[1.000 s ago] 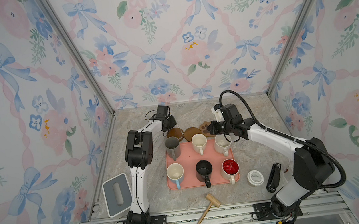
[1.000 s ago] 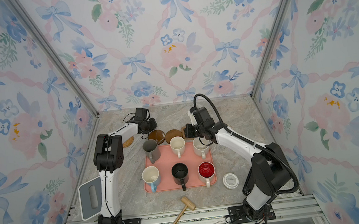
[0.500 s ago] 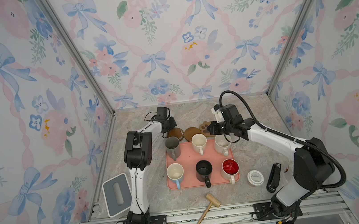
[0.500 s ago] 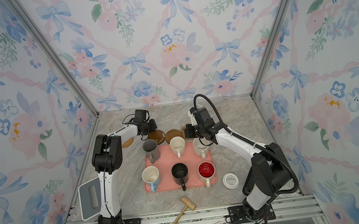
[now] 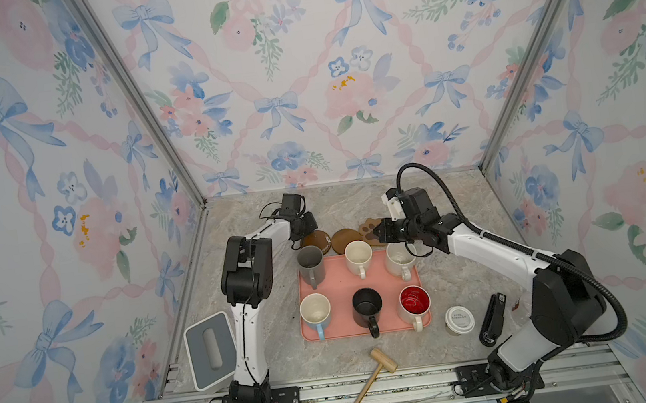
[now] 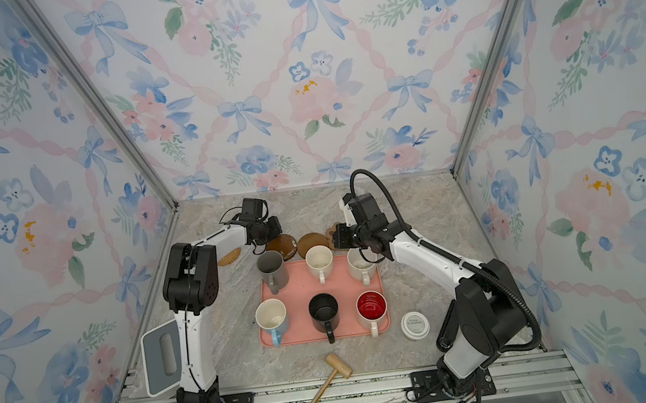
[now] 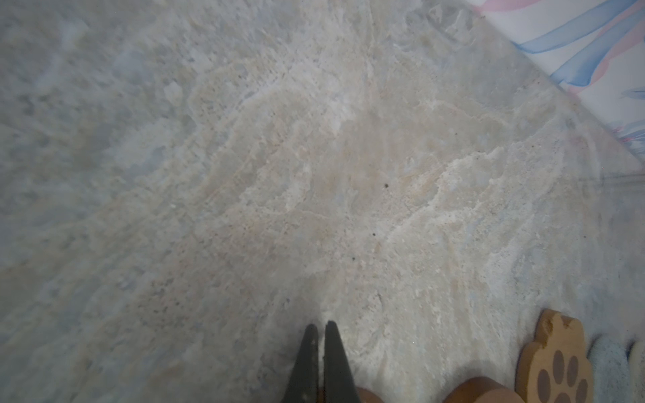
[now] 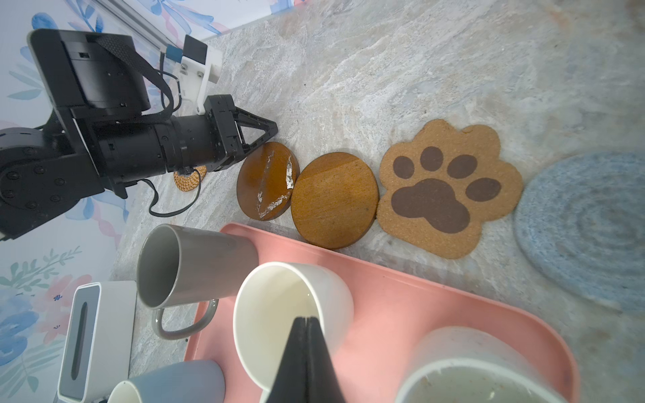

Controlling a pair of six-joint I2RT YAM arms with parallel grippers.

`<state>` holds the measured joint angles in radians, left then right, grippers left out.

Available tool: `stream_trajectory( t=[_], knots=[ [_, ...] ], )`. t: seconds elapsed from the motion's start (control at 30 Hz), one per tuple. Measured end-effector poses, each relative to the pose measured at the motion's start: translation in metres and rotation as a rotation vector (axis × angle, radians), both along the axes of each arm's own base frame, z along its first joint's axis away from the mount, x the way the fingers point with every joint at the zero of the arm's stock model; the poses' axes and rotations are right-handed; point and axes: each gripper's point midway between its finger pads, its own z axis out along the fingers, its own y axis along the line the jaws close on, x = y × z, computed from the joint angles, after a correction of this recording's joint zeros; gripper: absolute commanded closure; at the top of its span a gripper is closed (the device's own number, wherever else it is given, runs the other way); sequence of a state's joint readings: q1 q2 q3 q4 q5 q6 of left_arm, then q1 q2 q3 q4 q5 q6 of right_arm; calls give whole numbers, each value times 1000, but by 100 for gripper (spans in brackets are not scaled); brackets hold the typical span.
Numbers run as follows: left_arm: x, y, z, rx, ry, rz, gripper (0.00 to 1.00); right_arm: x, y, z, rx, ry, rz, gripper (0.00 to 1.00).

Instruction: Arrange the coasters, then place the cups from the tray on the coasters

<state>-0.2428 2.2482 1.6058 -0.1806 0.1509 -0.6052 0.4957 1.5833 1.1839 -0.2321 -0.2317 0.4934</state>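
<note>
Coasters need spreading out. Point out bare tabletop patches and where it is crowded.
Bare marble tabletop lies between the brown coaster row and the back wall, and between the pink rounded tray and the wooden mallet. Crowded: coasters packed against the tray's far rim.

No lettering is legible anywhere on this tabletop. Just right of the pink tray (image 5: 340,286), a white-lidded paper cup (image 5: 459,320) bears faint print on its lid, seemingly two short lines, too small to read.

A flat pink rounded-rectangle tray (image 6: 301,297) held six handled mugs (image 6: 323,311). Two brown wooden round coasters (image 6: 283,246) lay just behind it, a tan woven rattan coaster (image 6: 229,257) farther left.
</note>
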Motion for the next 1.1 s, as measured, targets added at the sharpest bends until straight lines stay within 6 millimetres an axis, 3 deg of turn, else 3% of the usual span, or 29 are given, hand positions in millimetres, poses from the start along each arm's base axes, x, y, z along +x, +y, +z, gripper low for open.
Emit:
stream_trajectory(
  t=[0.5,0.7,0.8,0.9,1.1],
  knots=[
    [-5,4,1,30,4,12,100,-2,-4,3,4,-7,-5,100],
    [9,15,18,47,-30,55,100,-2,-4,3,4,-7,-5,100],
    [18,34,30,62,-58,105,100,-3,-4,4,5,-9,-6,100],
    [20,65,42,76,-75,185,100,-4,-5,6,7,-14,-6,100],
    [-3,140,53,137,-64,371,100,-5,-10,10,10,-20,-15,100]
  ],
)
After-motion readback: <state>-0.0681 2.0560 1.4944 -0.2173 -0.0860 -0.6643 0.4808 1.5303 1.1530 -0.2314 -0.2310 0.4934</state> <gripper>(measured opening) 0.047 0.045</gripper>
